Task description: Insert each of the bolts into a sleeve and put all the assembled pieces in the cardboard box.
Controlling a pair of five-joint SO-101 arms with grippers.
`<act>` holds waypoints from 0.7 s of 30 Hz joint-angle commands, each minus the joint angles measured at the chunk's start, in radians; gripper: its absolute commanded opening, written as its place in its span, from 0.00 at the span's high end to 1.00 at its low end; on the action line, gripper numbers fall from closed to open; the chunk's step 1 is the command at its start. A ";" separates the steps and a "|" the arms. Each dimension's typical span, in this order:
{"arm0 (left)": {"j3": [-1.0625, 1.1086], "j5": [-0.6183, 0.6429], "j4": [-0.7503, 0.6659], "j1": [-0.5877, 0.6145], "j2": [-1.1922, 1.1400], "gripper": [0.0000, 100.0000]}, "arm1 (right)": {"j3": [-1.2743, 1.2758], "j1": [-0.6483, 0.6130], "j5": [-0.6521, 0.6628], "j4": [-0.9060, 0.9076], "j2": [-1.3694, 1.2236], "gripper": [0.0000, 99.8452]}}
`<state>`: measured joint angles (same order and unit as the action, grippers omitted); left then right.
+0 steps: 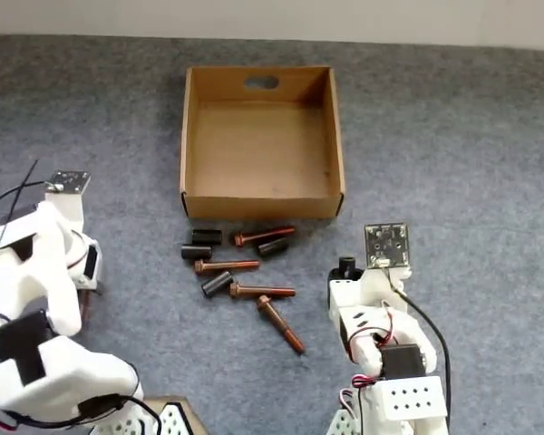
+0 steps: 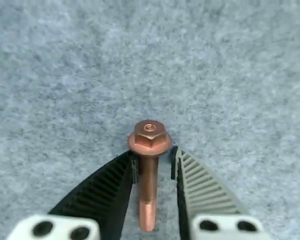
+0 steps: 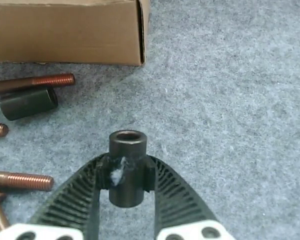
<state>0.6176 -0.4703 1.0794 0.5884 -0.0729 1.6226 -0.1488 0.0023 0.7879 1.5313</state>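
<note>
Right wrist view: cardboard box [image 3: 65, 30] cropped by the picture edge, one wall and corner visible; three loose bolts [image 3: 32, 83] run off the edge, heads unseen. Right claw [image 3: 126, 167] covers the flanks of the held sleeve [image 3: 126, 142]. Left wrist view: left claw [image 2: 154, 157] is open around a bolt [image 2: 149, 137], shank in plain view.

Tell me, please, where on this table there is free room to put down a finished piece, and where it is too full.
Free: the bare floor of the brown cardboard box; the grey carpet to the right of the box; the carpet to its left. Crowded: the strip just in front of the box, where loose copper-coloured bolts and black cylindrical sleeves lie close together.
</note>
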 commanded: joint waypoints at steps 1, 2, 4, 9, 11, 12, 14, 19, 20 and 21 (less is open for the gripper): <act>-0.084 0.002 0.003 -0.016 -0.082 0.87 | -0.002 -0.002 -0.002 -0.013 0.012 0.99; -0.104 0.002 0.005 -0.016 -0.101 0.87 | -0.002 -0.002 -0.002 -0.013 0.012 0.99; -0.124 0.002 0.005 -0.018 -0.111 0.88 | -0.001 -0.002 -0.002 -0.013 0.012 0.99; -0.151 0.002 0.063 -0.022 -0.111 0.98 | -0.001 -0.002 -0.002 -0.013 0.012 0.99; -0.173 0.002 0.110 -0.021 -0.110 0.99 | -0.001 -0.004 -0.002 -0.013 0.012 0.99; -0.183 0.002 0.138 -0.018 -0.105 0.99 | -0.001 -0.004 -0.002 -0.013 0.012 0.99; -0.191 0.000 0.178 -0.013 -0.065 0.99 | -0.001 -0.005 -0.002 -0.013 0.012 0.99; -0.127 0.000 0.232 -0.024 0.209 0.99 | -0.002 -0.087 -0.002 -0.016 0.012 0.99; -0.101 0.000 0.227 -0.025 0.285 0.99 | -0.008 -0.130 -0.002 -0.018 0.012 0.99; -0.077 0.000 0.224 -0.030 0.360 0.99 | -0.012 -0.168 -0.002 -0.018 0.012 0.99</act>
<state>0.5056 -0.4672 1.2927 0.5808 0.0529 1.6256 -0.2286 0.0023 0.7879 1.5313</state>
